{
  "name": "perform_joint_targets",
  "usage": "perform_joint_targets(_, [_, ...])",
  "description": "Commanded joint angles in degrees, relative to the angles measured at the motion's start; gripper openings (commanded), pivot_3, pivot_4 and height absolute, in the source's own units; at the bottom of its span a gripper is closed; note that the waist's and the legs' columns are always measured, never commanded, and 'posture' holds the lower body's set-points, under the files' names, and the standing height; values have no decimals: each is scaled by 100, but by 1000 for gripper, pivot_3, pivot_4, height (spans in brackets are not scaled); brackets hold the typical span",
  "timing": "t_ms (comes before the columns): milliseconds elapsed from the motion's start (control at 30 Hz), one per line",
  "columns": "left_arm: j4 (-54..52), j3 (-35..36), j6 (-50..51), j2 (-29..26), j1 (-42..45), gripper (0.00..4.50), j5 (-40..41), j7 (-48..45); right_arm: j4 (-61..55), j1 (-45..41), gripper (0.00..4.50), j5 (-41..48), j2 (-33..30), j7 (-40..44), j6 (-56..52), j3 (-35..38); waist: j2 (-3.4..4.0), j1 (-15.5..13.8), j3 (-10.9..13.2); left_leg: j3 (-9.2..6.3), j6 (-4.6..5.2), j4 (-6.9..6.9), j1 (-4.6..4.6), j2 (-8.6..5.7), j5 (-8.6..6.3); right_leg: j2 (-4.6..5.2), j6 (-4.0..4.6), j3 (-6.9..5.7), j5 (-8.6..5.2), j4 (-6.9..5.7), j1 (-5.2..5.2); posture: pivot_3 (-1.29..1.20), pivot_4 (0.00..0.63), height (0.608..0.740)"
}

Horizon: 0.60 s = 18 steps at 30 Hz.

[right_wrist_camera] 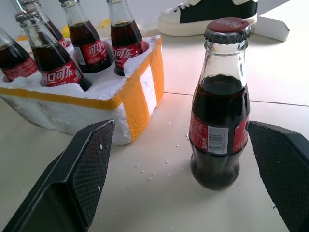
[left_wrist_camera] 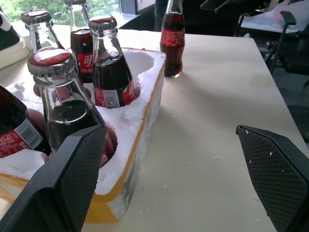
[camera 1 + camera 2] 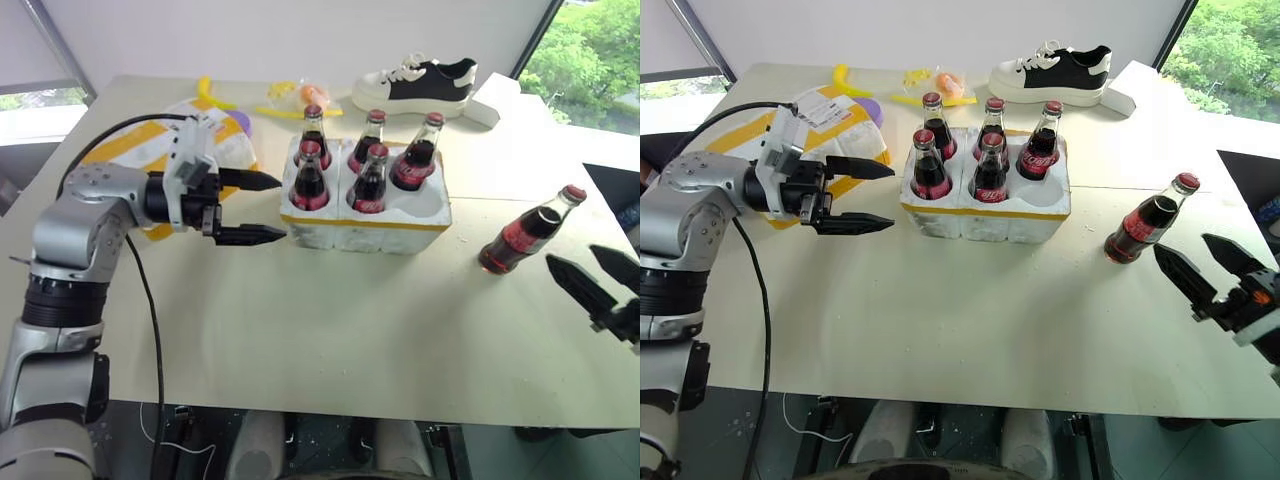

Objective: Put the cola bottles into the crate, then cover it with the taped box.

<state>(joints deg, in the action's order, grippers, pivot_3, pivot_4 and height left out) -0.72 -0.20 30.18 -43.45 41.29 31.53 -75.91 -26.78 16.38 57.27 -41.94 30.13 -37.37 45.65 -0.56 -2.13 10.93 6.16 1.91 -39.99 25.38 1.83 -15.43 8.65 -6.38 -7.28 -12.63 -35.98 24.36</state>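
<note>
The crate [image 3: 365,222], a low white foam tray with a yellow band, sits mid-table and holds several cola bottles [image 3: 310,180] upright in its wells. Its front right well [image 3: 425,197] has no bottle in it. One more cola bottle [image 3: 528,232] stands on the table to the crate's right. My right gripper [image 3: 572,257] is open just short of that bottle [image 1: 219,125], which lines up between the fingers without touching them. Left of the crate my left gripper [image 3: 284,207] hangs open and holds nothing. The taped box [image 3: 125,145] lies behind my left arm, partly hidden.
A black-and-white shoe [image 3: 420,85] and a small white box [image 3: 497,100] lie at the table's far edge. A yellow toy [image 3: 210,93] lies at far left and a bagged orange item [image 3: 295,95] just behind the crate. Bare tabletop stretches in front of the crate.
</note>
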Motion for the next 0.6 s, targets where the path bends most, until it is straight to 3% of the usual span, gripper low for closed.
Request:
perform_joint_targets(33, [-319,237,90,-106,-42,4500,152,95,331,-412,4450,-216,-166,-29,33,-268,2,1,1,0,0,1,0,0,0,0,0,0,0,-1,0,0,150,740])
perform_joint_targets(367, [-675,379,310,-243,-247,4500,310,334,932,-1358,4450,-687,-226,-15,-49,-1019,3,1,1,5,-3,0,-1,0,2,-1,-1,1,0,-3,1,0,150,740])
perform_joint_targets(600, [-830,513,411,-386,-332,4500,412,464,1040,-1364,4450,-924,-199,8,-83,-1036,3,2,0,7,-26,0,0,-1,16,-1,-1,1,0,-3,1,0,150,740])
